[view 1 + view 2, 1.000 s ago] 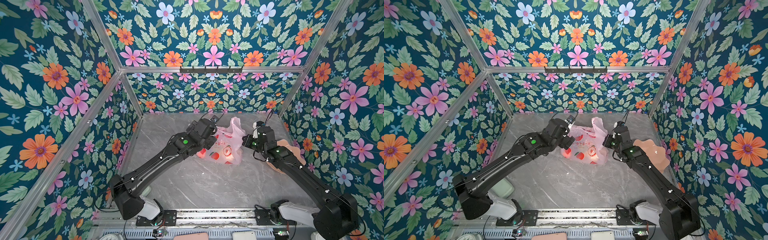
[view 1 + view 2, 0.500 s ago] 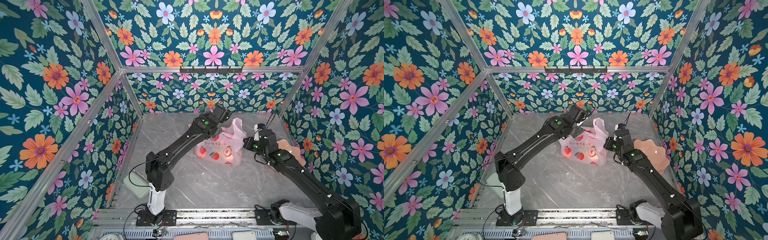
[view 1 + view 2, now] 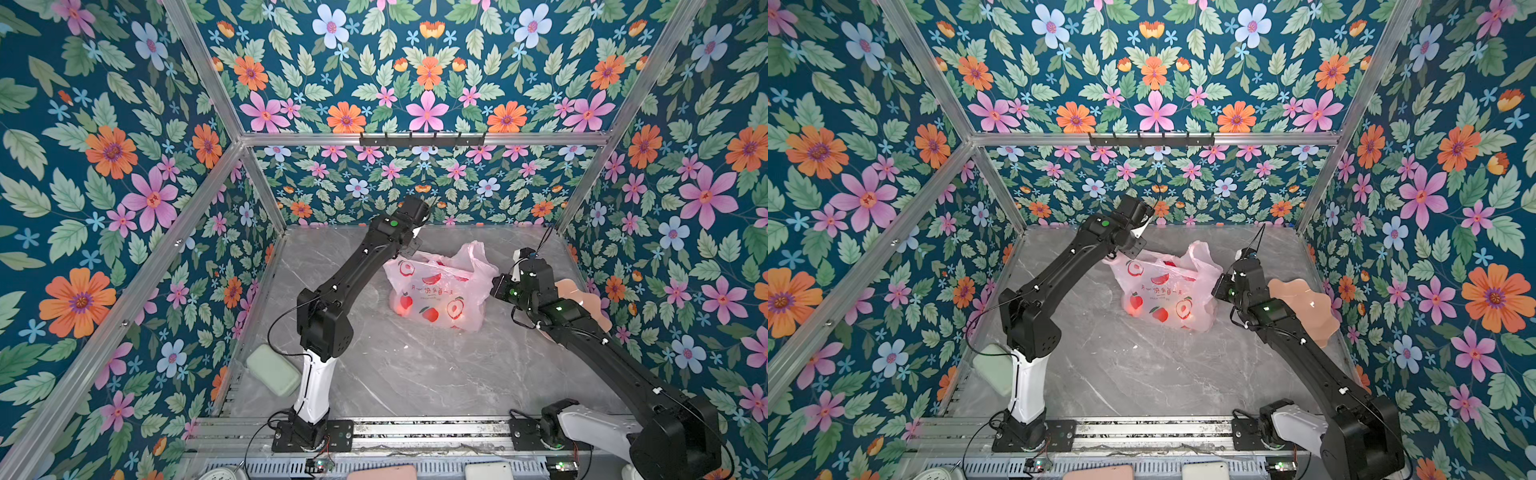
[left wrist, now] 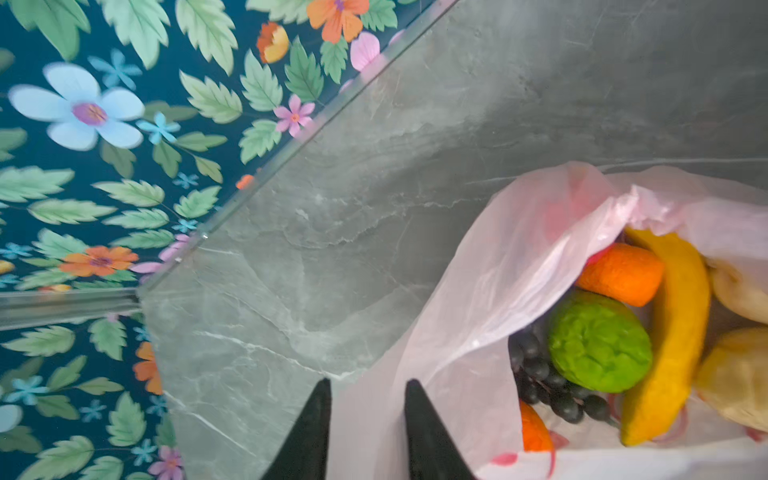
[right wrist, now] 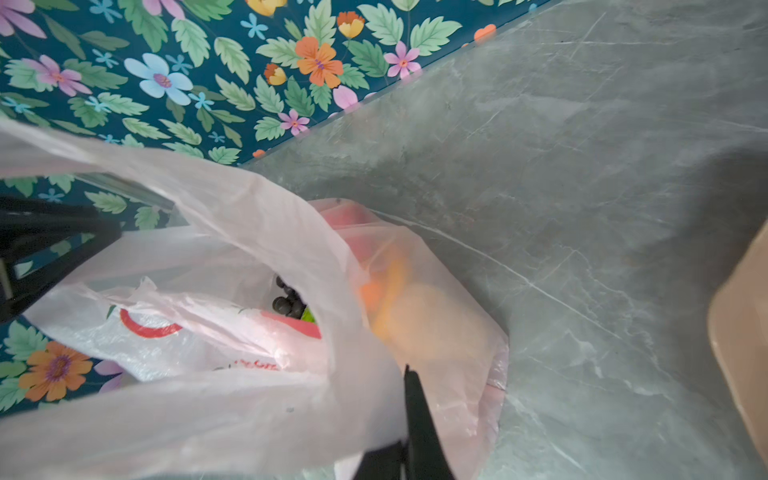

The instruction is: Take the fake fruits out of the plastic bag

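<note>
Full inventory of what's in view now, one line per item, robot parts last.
bag: 1, translucent pink with red fruit prints, mid table, mouth open
banana: 1, yellow, in bag
green fruit: 1, bumpy green, in bag beside banana
oranges: 2, orange, in bag
grapes: 1 bunch, dark purple, in bag
cream lumps: 2, pale yellow, in bag on banana's other side
plate: 1, peach, table's right edge, partly behind right arm
block: 1, pale green, near-left corner by left arm's base
hook rail: 1, black, back wall
table: 1, grey marble
left gripper: 1, black, at bag's left rim, film between fingers
right gripper: 1, black, shut on bag's right rim
</note>
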You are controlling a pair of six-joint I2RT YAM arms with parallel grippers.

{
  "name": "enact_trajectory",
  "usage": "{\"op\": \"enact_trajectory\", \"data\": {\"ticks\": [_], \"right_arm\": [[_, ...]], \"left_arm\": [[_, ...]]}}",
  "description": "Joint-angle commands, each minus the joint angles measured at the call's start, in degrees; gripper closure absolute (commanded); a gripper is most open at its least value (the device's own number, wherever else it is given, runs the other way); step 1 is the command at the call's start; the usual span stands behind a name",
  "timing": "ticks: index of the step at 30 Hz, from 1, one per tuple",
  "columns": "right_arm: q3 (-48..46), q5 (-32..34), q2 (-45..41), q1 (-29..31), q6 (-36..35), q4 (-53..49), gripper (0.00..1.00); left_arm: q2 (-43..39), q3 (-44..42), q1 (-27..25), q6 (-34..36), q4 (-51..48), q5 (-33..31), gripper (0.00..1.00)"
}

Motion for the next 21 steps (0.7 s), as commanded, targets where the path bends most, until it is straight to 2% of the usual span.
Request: {"op": "enact_trajectory", "data": {"ticks": [1,5,11,18,20,21], "right_arm": [[0.9,-1.9,1.5,0.0,-0.1,1.6,1.00],[2.4,-2.3,3.4,0.0,-0.1,2.3,1.00],[4.6,-3.5,5.4,-0.1,-0.8,2.2,1.00],[6.2,-4.5,4.9,-0.1,-1.8,-0.5,1.00],[7.6,-4.9,4.3,-0.1,-2.9,-2.7,0.87],[8.3,-5.5,3.9,-0.1,-3.6,-3.9,0.75]], "left_arm": [[-3.2,-3.9,2.2,-6.4,0.5,13.6,0.87],[-8.9,-11.8,3.5,-9.6,6.8,20.3,1.00],[-16.2,-20.1,5.5,-16.1,15.0,21.9,1.00],[-20.2,-24.3,5.5,-18.6,17.6,19.9,1.00],[-21.1,-24.9,5.5,-20.0,18.4,18.6,1.00],[-21.4,-25.0,5.5,-21.2,18.9,18.0,1.00]]}}
